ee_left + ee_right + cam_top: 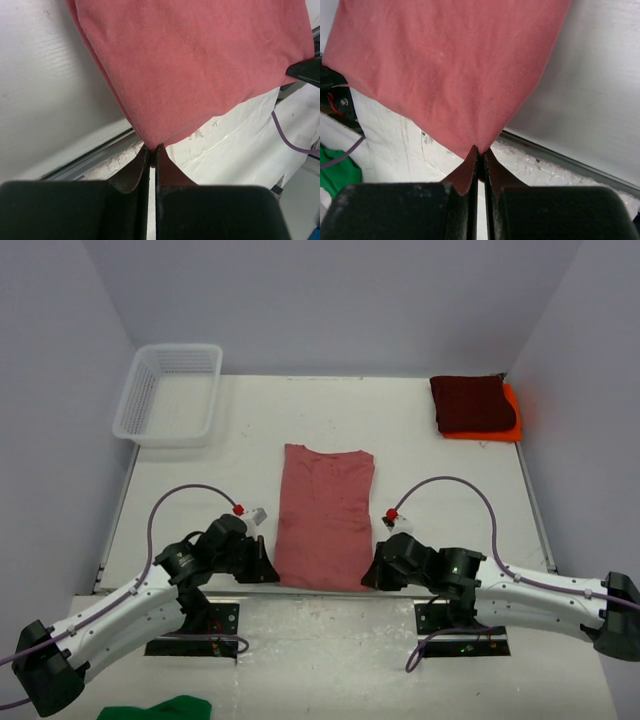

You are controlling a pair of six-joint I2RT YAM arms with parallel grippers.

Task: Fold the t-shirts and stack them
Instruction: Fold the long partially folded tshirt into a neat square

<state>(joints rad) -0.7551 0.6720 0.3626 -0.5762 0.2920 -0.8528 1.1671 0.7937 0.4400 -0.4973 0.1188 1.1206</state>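
The fold is midway: the rose t-shirt (325, 515) lies mid-tabletop (430, 480) as a long narrow panel, no sleeves showing, its cloth soft and faintly creased; the left claw (151, 148) is clamped on its near left corner, the right claw (479, 150) on its near right corner; next, I judge, both must lift evenly and carry the near hem toward the collar; the maroon t-shirt (470, 403) sits folded on the orange t-shirt (513, 420), far right.

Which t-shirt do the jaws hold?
The faded rose-red cotton t-shirt, pinched at both near corners; the dark maroon t-shirt and bright orange t-shirt lie stacked, far right.
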